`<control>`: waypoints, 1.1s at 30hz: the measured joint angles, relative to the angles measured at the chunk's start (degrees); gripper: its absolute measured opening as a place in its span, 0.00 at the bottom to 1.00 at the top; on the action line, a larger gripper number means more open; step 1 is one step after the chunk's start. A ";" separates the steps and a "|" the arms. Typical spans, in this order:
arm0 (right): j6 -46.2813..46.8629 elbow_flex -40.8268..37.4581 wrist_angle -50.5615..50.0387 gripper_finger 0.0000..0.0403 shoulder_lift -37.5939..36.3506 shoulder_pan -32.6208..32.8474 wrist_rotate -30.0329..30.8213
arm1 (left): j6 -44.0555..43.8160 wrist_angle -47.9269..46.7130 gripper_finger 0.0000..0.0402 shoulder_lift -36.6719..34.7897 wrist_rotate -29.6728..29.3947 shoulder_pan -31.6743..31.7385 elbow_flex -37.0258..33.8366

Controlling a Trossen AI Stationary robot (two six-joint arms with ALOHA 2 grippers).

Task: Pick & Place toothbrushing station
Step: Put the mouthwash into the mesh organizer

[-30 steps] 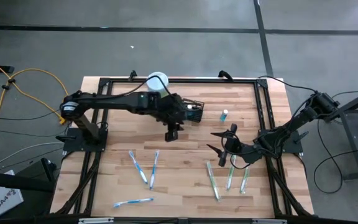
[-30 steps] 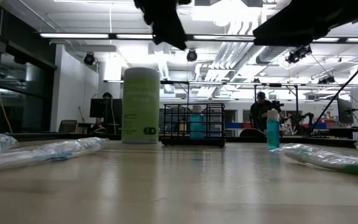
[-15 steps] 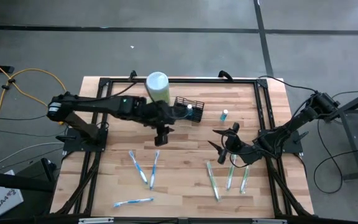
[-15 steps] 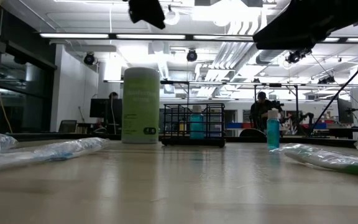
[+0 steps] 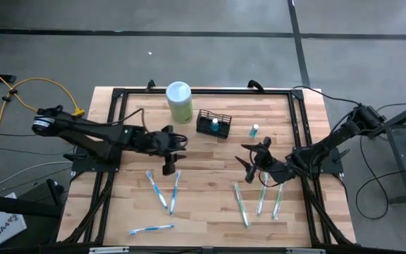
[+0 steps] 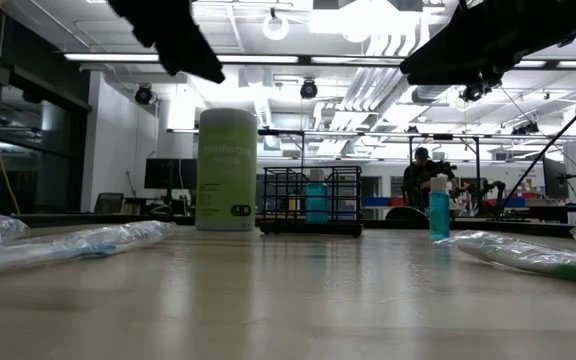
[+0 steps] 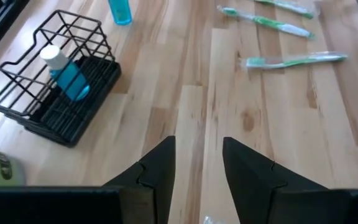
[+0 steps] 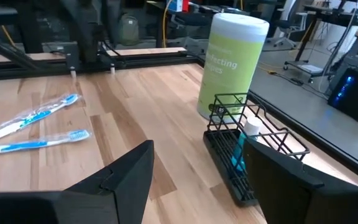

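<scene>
The toothbrushing station, a small black wire basket [image 5: 213, 123], stands on its flat bottom on the table at the far middle, with a small blue bottle [image 7: 67, 74] in it. It also shows in the low view [image 6: 311, 200] and the right wrist view [image 8: 247, 155]. My left gripper [image 5: 168, 168] hangs open and empty above the table, left of and nearer than the basket; its fingers stand apart in the left wrist view [image 7: 197, 146]. My right gripper [image 5: 244, 156] is open and empty, right of and nearer than the basket, and faces it [image 8: 197, 155].
A pale green canister with a white lid [image 5: 179, 101] stands left of the basket. A second blue bottle [image 5: 254, 130] stands to its right. Blue wrapped toothbrushes [image 5: 162, 192] lie near left, green ones [image 5: 259, 201] near right. A black frame [image 5: 203, 90] runs round the table.
My left gripper has drawn back from beside the basket, toward the table's left and near edges, and now hangs over bare wood. The basket has stayed where it was. My right arm has moved slightly.
</scene>
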 joint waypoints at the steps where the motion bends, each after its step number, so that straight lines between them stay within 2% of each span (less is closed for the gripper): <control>1: -0.03 0.00 -0.19 0.59 -0.59 -0.57 -0.05 | 0.01 1.33 0.32 -0.71 -0.01 -0.16 -1.42; 8: 0.03 0.00 -3.82 0.57 -7.81 -5.86 -5.87 | 1.28 7.51 0.32 -4.28 -0.20 -0.55 -7.70; 15: 1.41 0.00 -14.84 0.53 -17.25 -11.65 -10.35 | 2.37 12.11 0.32 -4.21 -0.43 -0.55 -11.63; 22: 2.07 1.30 -22.12 0.53 -22.66 -16.99 -13.09 | 1.83 18.57 0.32 -4.14 -0.41 -0.53 -16.89; 29: 10.90 15.06 -48.38 0.53 -19.06 -23.84 -16.23 | 0.59 21.04 0.32 -4.14 -0.40 -0.51 -18.95; 33: 20.11 21.21 -61.90 0.52 -15.19 -29.57 -22.31 | 0.50 21.37 0.32 -4.14 -0.40 -0.51 -18.97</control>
